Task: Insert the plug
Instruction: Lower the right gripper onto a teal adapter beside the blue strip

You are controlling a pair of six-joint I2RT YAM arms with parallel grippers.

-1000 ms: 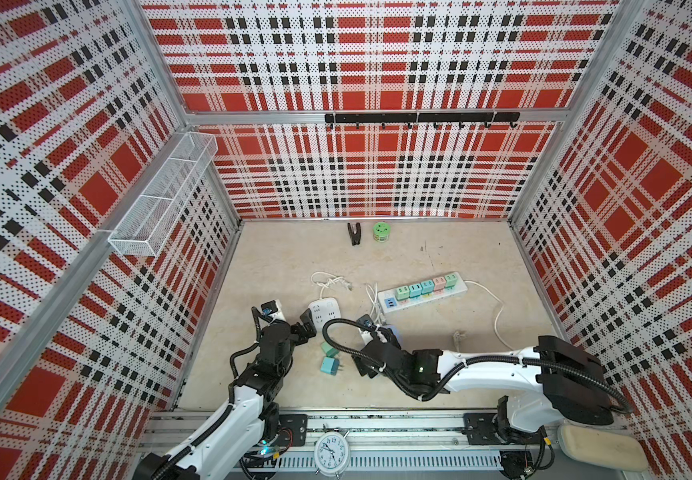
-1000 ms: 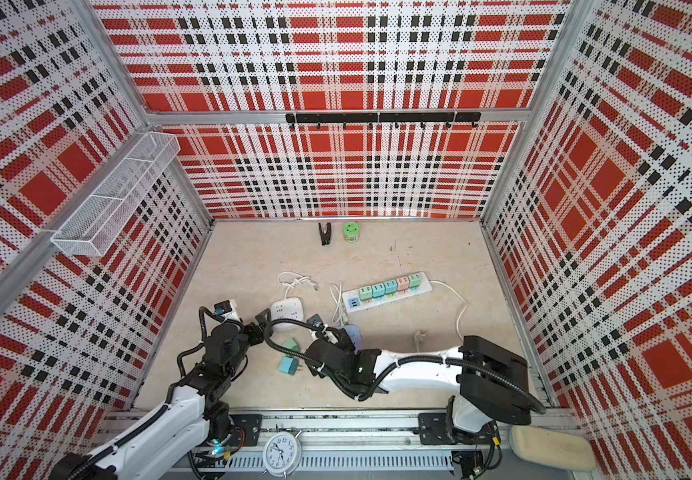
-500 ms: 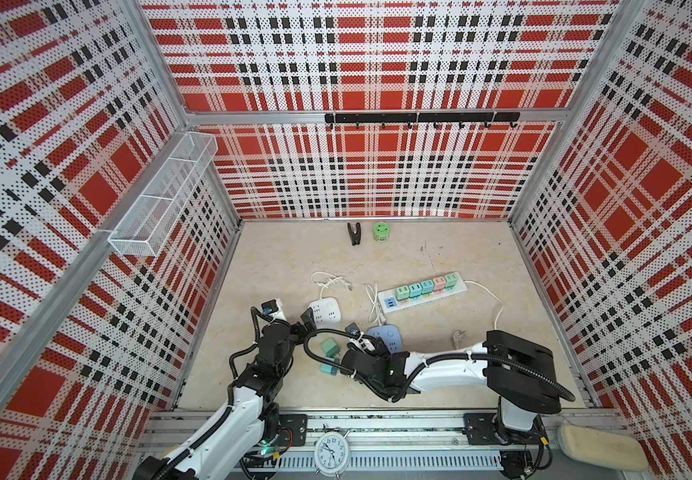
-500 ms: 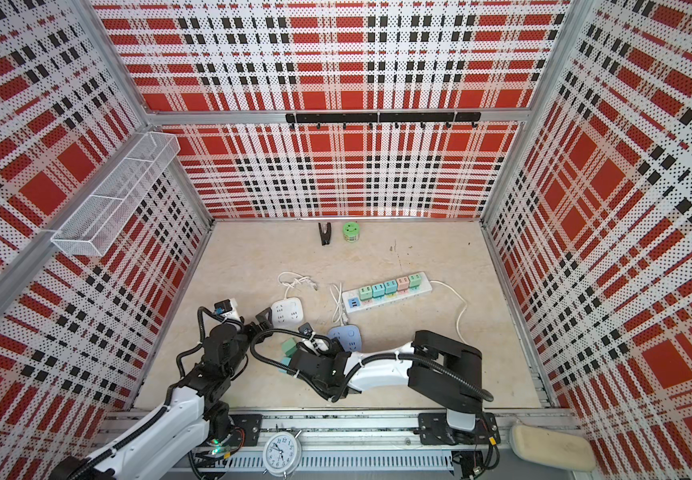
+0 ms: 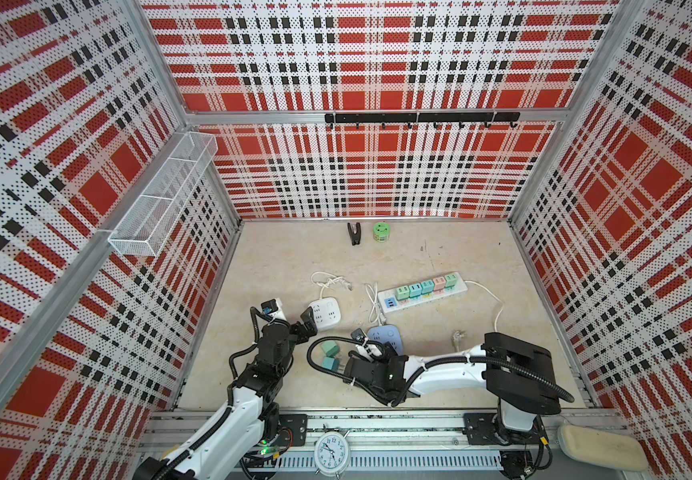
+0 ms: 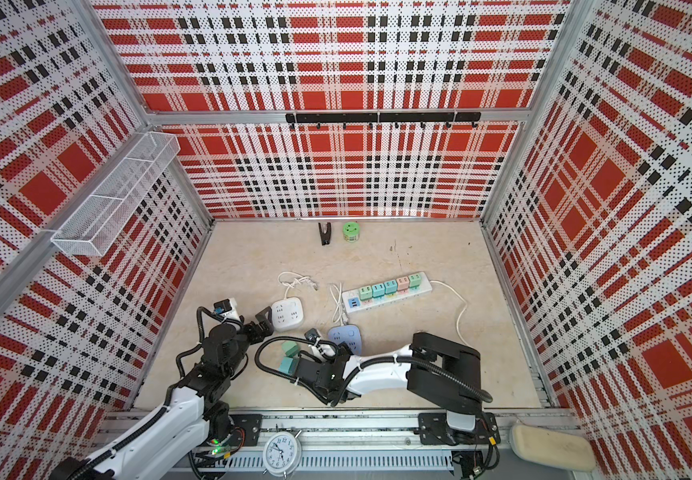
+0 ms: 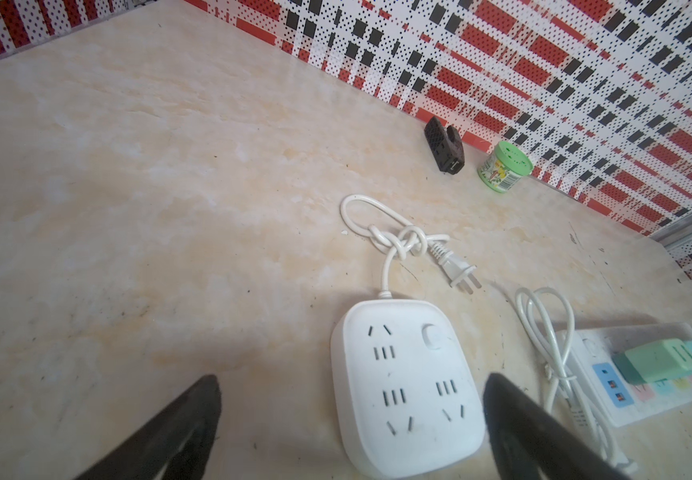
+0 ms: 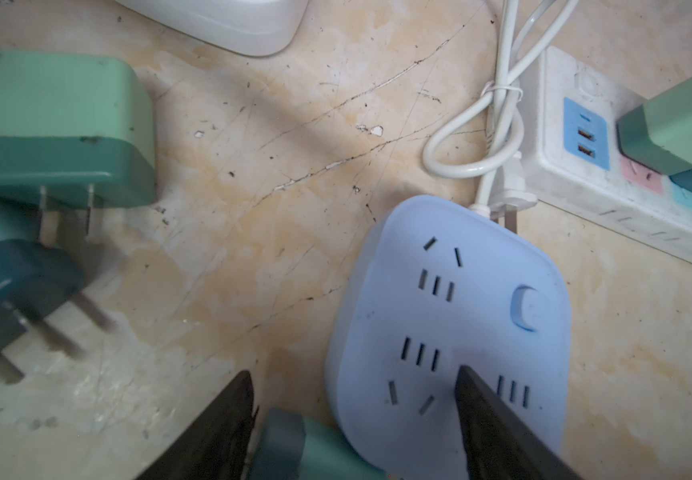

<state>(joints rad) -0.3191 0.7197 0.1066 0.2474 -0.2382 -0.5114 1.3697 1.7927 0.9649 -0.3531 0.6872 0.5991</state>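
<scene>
Pulled slightly nearer since a second ago, the right gripper is hovering at the blue socket's near edge, jaws partly parted. A teal plug is lying between them, and it is unclear whether they grip it. Just left, a green plug and a dark teal plug are lying on the table. The left gripper is gaping wide and empty, hovering beside the white socket.

Matt blue plastic socket block, scuffed, seemingly stone-look tabletop.
</scene>
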